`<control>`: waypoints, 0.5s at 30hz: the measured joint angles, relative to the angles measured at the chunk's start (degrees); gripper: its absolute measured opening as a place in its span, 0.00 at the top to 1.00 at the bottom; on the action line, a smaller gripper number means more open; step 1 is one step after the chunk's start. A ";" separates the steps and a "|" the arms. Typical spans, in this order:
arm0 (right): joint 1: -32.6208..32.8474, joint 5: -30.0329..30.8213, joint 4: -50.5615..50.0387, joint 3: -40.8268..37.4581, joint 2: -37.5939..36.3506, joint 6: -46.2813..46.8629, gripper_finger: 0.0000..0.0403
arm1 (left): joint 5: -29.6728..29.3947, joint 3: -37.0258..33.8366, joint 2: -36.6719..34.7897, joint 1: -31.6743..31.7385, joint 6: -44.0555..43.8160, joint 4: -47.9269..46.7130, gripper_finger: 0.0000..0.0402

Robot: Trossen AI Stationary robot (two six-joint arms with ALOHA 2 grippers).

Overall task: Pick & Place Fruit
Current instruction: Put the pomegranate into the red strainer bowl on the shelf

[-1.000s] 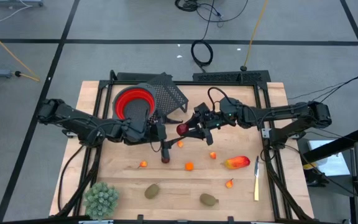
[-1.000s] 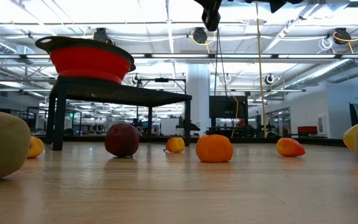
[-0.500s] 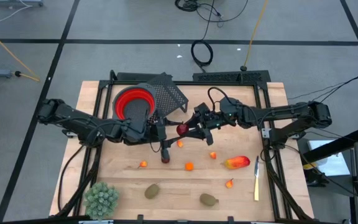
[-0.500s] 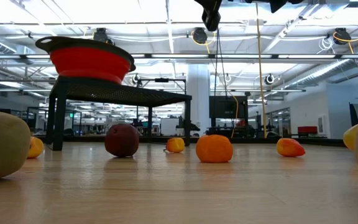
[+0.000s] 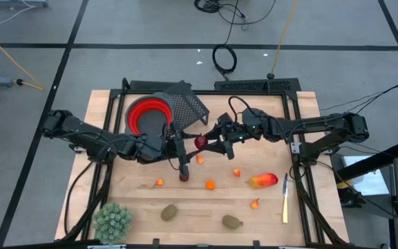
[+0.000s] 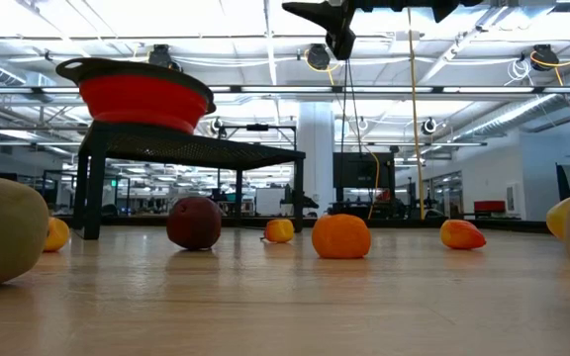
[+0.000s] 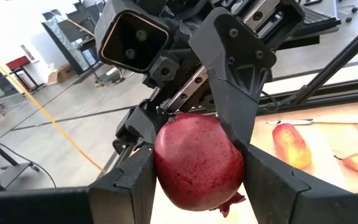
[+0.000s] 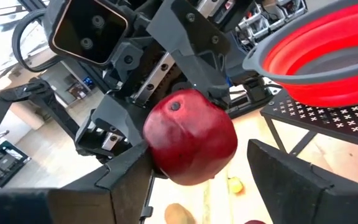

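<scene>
A dark red ball (image 5: 201,142) hangs high above the table's middle, beside the stand with the red bowl (image 5: 146,114). My left gripper (image 5: 193,144) comes at the ball from the table's left and is shut on it (image 7: 197,158). My right gripper (image 5: 211,142) faces it from the table's right. Its fingers stand open on either side of the same ball (image 8: 191,137). More fruit rests on the table: another dark red ball (image 5: 184,177), an orange piece (image 5: 211,185), a long red-orange-yellow piece (image 5: 263,181), two brownish-green ovals (image 5: 169,212) and small bits. My left gripper pinches the dark red ball by two opposite sides (image 7: 162,169) between its two fingers, which come in level from the table's left. The ball is lifted clear, high above the table. My right gripper has one finger (image 8: 126,171) close against the ball and the other (image 8: 284,177) apart from it; whether it touches, I cannot tell.
The bowl sits on a black perforated stand (image 5: 188,107) at the far middle-left. A knife (image 5: 285,198) lies near the right edge and a pale green spiky plant (image 5: 112,221) stands at the near left corner. Bare wood lies between the scattered fruit.
My right gripper has opened around the dark red ball; in the low view one of its fingers now sticks out sideways. The ball stays where it was, in my left gripper.
</scene>
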 joint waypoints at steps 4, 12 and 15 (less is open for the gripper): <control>-0.85 -0.22 -1.35 0.00 0.00 -0.16 0.37 | -1.33 -0.02 0.00 -0.06 -0.02 -0.05 0.51; -1.94 -0.55 -1.56 0.00 -0.28 -0.48 0.36 | -5.16 -0.02 -0.05 -0.37 -1.77 -2.19 0.51; -1.94 -0.68 -2.49 -0.07 -0.74 -0.55 0.37 | -6.80 -0.02 -0.09 -0.44 -2.38 -2.43 0.51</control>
